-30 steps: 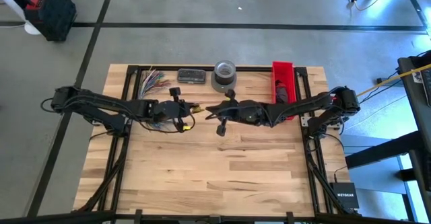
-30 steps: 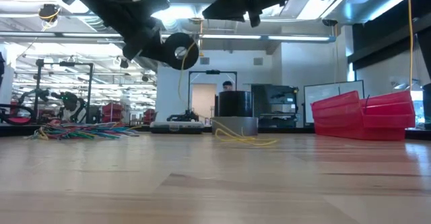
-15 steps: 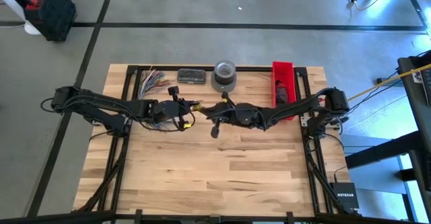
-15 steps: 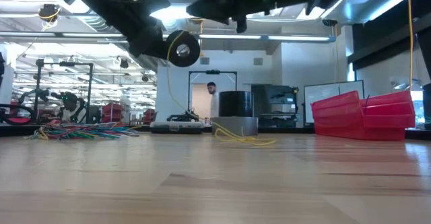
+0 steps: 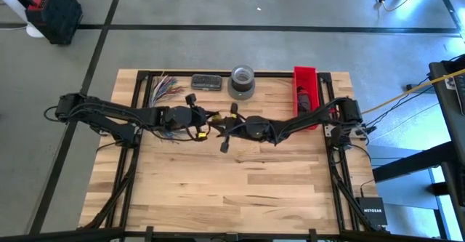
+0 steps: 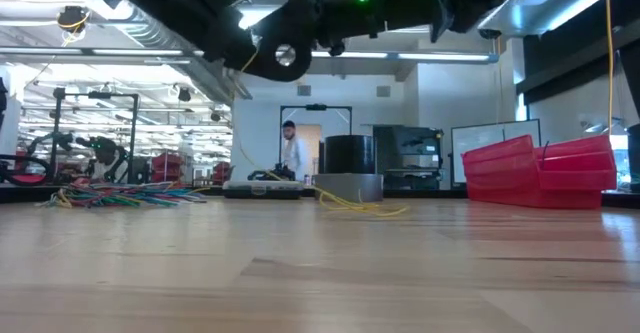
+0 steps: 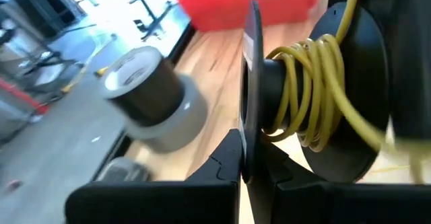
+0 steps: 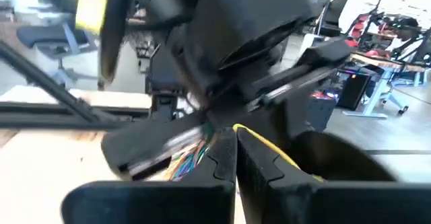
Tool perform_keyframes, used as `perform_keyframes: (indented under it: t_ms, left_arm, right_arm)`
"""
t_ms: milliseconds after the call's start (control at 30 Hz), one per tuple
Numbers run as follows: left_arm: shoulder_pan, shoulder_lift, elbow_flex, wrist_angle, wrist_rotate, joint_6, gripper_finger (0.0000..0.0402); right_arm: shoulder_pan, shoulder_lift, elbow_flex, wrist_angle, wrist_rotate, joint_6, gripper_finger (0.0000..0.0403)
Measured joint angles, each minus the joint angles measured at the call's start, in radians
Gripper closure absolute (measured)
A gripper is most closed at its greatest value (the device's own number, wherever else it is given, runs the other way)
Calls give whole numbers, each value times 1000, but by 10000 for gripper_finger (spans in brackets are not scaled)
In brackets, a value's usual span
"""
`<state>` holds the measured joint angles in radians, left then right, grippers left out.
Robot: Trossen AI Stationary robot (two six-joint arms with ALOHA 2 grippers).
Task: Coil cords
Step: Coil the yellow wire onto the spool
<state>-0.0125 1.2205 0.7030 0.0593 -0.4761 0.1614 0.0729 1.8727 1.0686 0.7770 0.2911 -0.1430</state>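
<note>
Pale wooden plank table [image 5: 240,184] on a dark metal frame, standing on a grey concrete floor [image 5: 218,46] marked with dark lines. Toward the far edge: a grey tape roll [image 5: 242,82] near the middle, a flat dark device [image 5: 207,81] just left of it, a red bin [image 5: 305,93] toward the far right corner.

Near the far left corner, a loose tangle of multicoloured cords [image 5: 166,88] lying on the table (red, green and white strands spread flat in the low view [image 6: 125,195]). One yellow cord [image 6: 360,207] trailing on the wood in front of the tape roll.

Left tool [image 7: 250,167] raised above the table's middle, closed narrow on the thin flange of a black spool [image 7: 316,96]; yellow cord wound in several turns around the spool's hub [image 7: 306,96].

Right tool [image 8: 236,160] reaching in from the right side, close against the left one above the table's middle, fingers nearly together with a yellow strand [image 8: 269,150] passing between them.

Beyond the table, in the low view: a bright open workshop with ceiling lights, stands and equipment at left [image 6: 90,143], a doorway [image 6: 315,138], a person [image 6: 292,153] in a white top beside it, dark monitors [image 6: 480,148] at right.
</note>
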Motion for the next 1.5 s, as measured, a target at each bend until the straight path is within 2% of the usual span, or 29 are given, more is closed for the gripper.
perform_keyframes:
  t_ms: [167,433,667,867,967,1067,1233,1367,1500]
  left_arm:
    - [-1,-10,25,-26,13,-38,402]
    - [-13,-78,25,-78,2,-69,402]
    - [-59,-163,25,-166,-5,-67,402]
    - [-83,-200,25,-236,-4,-70,402]
    - [-84,-201,25,-242,3,-63,402]
    - [-84,-198,25,-242,4,-56,402]
    - [-88,-201,29,-226,19,-57,402]
    - [-85,-200,29,-235,14,-58,402]
    - [-87,-200,29,-231,14,-59,402]
  right_arm:
    - [0,22,32,-101,14,-32,397]
    - [-1,21,37,-142,19,-58,397]
    - [13,18,41,-200,98,-221,397]
    - [35,18,39,-209,221,-307,397]
    - [42,18,38,-210,251,-310,397]
    - [41,19,38,-200,259,-240,393]
    - [48,26,52,-308,325,-210,334]
    - [59,0,79,-461,380,-284,270]
    - [49,-54,86,-595,347,-245,230]
